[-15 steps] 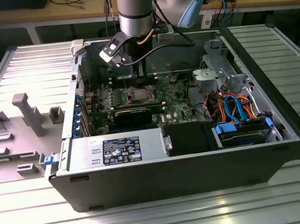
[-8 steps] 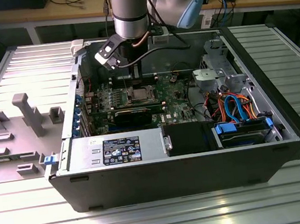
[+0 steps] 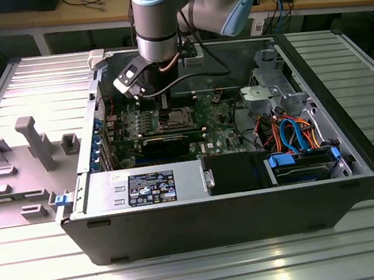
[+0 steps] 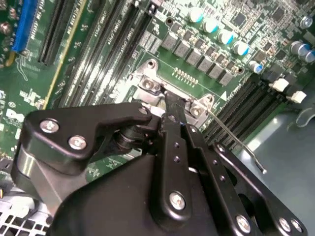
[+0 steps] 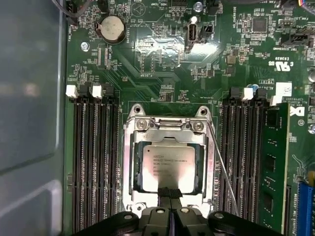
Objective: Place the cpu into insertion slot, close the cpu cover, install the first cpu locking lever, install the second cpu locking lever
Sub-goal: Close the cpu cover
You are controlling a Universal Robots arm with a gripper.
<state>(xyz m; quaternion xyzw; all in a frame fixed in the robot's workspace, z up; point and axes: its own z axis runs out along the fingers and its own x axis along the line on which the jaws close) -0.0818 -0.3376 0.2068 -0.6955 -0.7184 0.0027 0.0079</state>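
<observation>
Ribbed metal tabletop (image 3: pixel 191 277), black computer case (image 3: pixel 252 217): toward ten o'clock from the case middle in the exterior view, the silvery-grey square cpu (image 5: pixel 167 164) is seated under the thin silvery cpu cover (image 5: pixel 167 133). The black tool (image 5: pixel 170 194), closed and empty, is set on the cover edge; the cpu could be scratched by a slip.

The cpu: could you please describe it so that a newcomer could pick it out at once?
Inside the open computer case lies a green board. In the first wrist view, between its two banks of long black memory slots, sits a silvery metal frame. The cpu is the flat, silvery-grey square within that frame, the only solid metal square there.
</observation>
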